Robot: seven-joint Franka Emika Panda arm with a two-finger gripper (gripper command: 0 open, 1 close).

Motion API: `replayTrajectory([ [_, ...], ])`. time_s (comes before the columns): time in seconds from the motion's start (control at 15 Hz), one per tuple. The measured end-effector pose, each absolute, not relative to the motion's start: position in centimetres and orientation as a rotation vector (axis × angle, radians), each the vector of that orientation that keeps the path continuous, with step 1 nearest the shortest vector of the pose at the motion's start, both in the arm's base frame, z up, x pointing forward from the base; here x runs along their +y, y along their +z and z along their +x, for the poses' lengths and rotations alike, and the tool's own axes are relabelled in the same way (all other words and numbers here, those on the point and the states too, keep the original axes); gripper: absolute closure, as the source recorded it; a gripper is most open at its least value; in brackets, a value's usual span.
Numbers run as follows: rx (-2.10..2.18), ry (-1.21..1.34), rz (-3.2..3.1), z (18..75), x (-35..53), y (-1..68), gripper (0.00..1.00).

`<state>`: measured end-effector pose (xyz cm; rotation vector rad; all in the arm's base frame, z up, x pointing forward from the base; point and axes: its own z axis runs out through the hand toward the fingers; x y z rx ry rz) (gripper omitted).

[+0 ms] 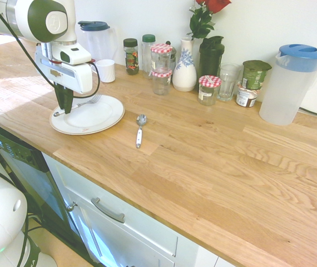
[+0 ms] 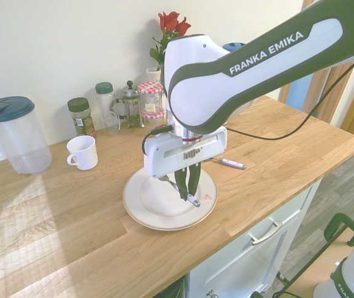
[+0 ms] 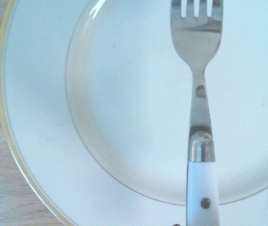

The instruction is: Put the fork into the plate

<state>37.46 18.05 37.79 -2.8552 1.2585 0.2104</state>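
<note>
Over the plate [image 1: 100, 119], tool [image 1: 65, 105] clamped on fork [image 1: 83, 103] handle; fork level, tines pointing away across the plate's well.

The white arm [image 2: 251, 56] carries the words "FRANKA EMIKA" in white capitals along its dark grey band, legible in the second exterior view. At the lower right corner of that view, another white rig part shows the first letters "FR" of a similar marking, cut off by the picture's edge. Small labels on the jars and bottles along the wall and a sticker on the plate [image 3: 40, 141] are too small or blurred to read.
</note>
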Motion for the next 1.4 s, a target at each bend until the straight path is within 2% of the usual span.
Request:
replayTrajectory([
  [1.27, 1.289, 0.280, -2.858, 37.6, 17.1, 35.0, 1.00],
  [1.33, 1.289, 0.280, -2.860, 37.6, 17.1, 35.0, 0.00],
  [1.4, 1.289, 0.281, -2.861, 37.6, 17.1, 34.9, 0.00],
])
